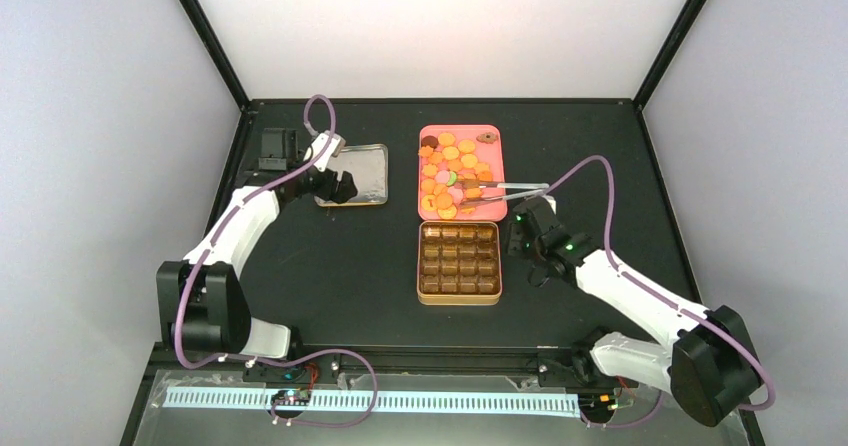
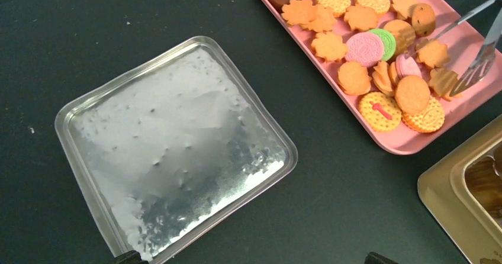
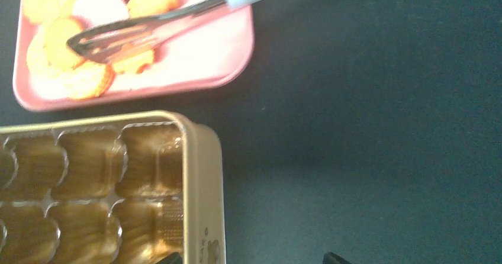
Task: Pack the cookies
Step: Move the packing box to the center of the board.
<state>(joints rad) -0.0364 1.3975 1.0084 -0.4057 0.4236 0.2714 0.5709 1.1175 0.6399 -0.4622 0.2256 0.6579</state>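
Two grippers stood with jaws spread wide, holding nothing. Left gripper [image 2: 253,258] hovered over the near edge of a silver tray [image 2: 177,151]. Right gripper [image 3: 251,258] hung just beside the right wall of the gold tin [image 3: 201,178]. Cookies [image 2: 412,93] lay heaped on the pink tray [image 2: 408,144] beyond the tin, with tongs [image 2: 476,68] resting among them.

Right wrist view: cookies [image 3: 86,80] and pink tray [image 3: 231,51] blurred, tray cut at top. Gold tin [image 3: 201,175] cut left and below.
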